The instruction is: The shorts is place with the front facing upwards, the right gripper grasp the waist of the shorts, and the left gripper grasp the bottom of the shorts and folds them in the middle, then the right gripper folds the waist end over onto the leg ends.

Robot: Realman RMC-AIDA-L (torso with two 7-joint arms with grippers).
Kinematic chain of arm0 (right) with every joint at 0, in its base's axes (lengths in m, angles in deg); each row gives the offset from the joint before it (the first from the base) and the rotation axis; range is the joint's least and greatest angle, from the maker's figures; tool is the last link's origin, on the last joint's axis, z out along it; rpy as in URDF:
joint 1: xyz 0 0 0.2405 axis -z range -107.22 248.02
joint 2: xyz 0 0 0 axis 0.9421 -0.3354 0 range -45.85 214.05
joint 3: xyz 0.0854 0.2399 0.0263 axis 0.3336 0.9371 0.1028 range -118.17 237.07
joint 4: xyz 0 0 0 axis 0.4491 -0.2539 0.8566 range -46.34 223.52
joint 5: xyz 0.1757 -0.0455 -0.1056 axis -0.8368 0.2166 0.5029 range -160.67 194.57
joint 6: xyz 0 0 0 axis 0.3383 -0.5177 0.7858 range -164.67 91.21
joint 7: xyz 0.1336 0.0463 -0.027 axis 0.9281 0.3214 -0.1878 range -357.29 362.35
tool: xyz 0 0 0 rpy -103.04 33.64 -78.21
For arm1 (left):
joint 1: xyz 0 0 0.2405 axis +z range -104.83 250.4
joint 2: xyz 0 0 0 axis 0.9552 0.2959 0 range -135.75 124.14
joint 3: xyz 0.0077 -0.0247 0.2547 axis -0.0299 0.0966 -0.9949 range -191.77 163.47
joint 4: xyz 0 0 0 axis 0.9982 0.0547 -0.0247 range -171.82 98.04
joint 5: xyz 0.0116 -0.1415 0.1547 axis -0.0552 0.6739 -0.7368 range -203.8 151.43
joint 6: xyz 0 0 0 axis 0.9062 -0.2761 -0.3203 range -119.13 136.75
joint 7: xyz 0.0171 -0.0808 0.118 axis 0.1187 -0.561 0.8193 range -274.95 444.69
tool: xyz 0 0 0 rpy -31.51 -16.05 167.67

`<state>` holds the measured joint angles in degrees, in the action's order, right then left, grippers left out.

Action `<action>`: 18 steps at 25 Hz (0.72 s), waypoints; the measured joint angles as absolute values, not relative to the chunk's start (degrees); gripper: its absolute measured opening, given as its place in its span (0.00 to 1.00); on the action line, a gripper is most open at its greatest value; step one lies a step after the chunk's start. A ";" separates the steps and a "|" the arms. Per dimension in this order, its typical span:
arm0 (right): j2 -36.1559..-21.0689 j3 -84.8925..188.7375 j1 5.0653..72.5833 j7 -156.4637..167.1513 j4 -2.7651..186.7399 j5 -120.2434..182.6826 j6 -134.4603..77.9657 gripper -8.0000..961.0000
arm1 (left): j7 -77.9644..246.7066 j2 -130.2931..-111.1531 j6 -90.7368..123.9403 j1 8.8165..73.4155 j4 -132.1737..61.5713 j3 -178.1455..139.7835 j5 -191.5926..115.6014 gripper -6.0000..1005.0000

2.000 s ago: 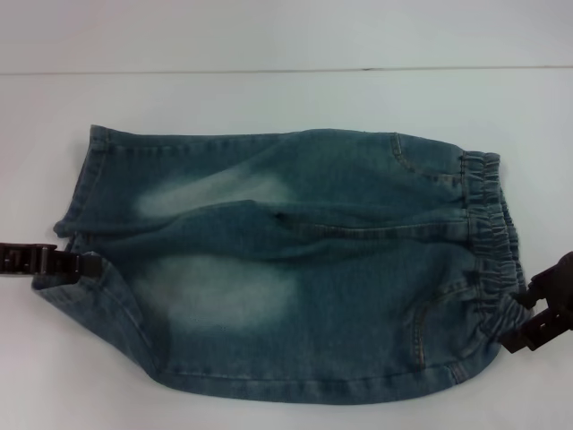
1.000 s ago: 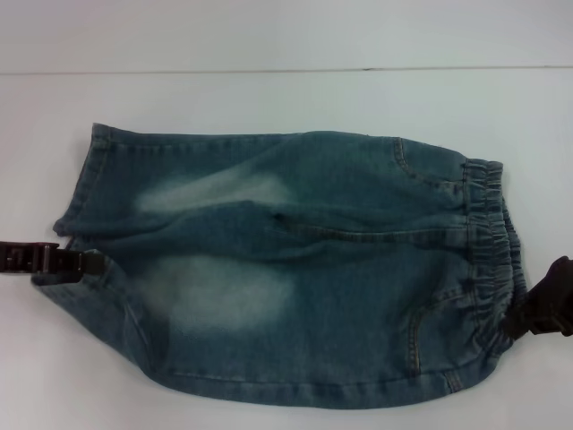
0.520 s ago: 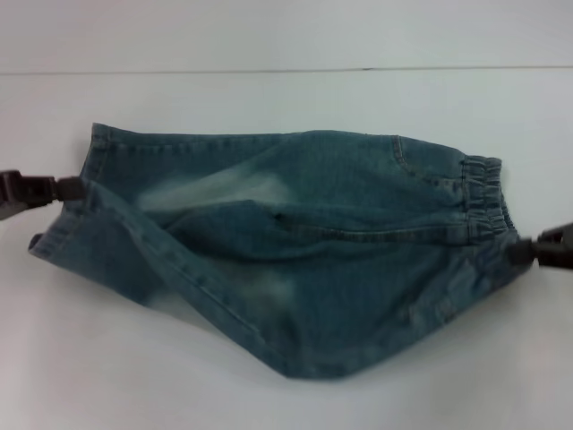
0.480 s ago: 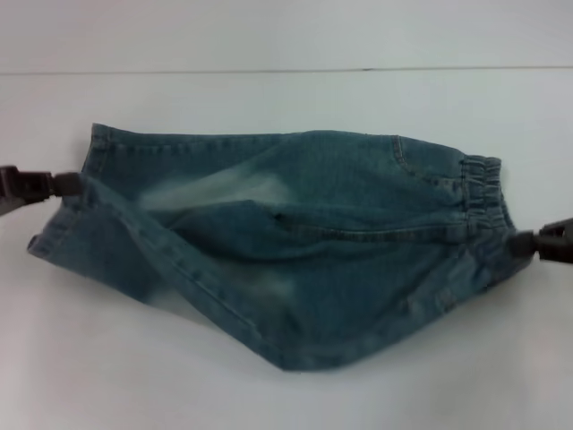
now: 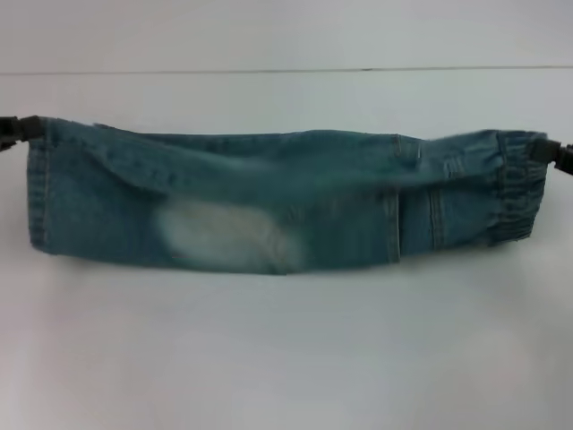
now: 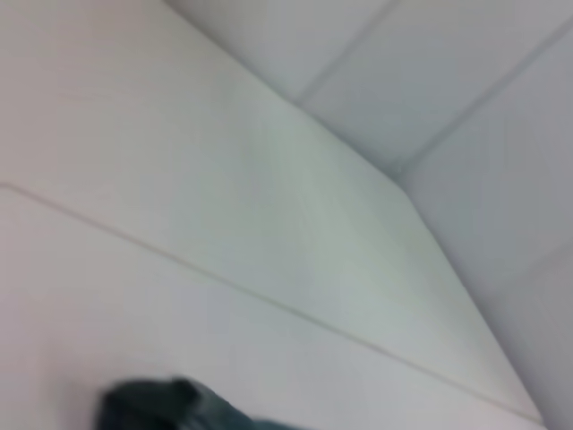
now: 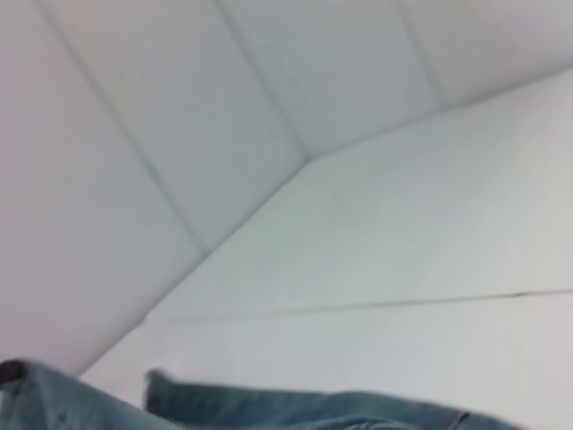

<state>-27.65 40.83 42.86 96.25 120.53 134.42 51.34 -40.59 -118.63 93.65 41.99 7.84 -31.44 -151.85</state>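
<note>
The blue denim shorts (image 5: 269, 202) hang stretched in a long band across the head view, folded lengthwise, a pale faded patch on the near layer. My left gripper (image 5: 20, 128) is shut on the leg hem corner at the far left. At the far right my right gripper (image 5: 555, 152) is shut on the gathered elastic waist (image 5: 519, 193). The straight leg hem (image 5: 38, 188) runs down the left end. In the right wrist view, denim shorts (image 7: 295, 408) cross the low edge. A dark lump with a bit of denim (image 6: 152, 408) shows in the left wrist view.
A white table (image 5: 286, 349) lies under and in front of the shorts, its back edge (image 5: 286, 70) meeting a pale wall. Both wrist views show mostly white table and wall panels.
Both grippers have risen and moved back and outward, lifting the near edge of the shorts over the far half. The shorts went from a sagging spread to a taut narrow folded band.
</note>
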 joint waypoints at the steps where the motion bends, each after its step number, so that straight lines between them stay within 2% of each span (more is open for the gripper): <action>1: -27.87 40.84 42.68 95.68 119.97 133.90 49.94 0.03 | -40.23 -118.67 92.43 41.98 7.40 -31.54 -151.77 0.02; 10: -31.37 40.19 40.14 90.74 118.85 132.58 38.63 0.03 | -37.00 -120.71 82.38 41.65 5.84 -34.67 -151.81 0.02; 18: -32.14 40.25 37.62 86.01 117.12 132.48 33.07 0.03 | -33.51 -122.06 79.28 40.07 5.82 -35.44 -151.71 0.02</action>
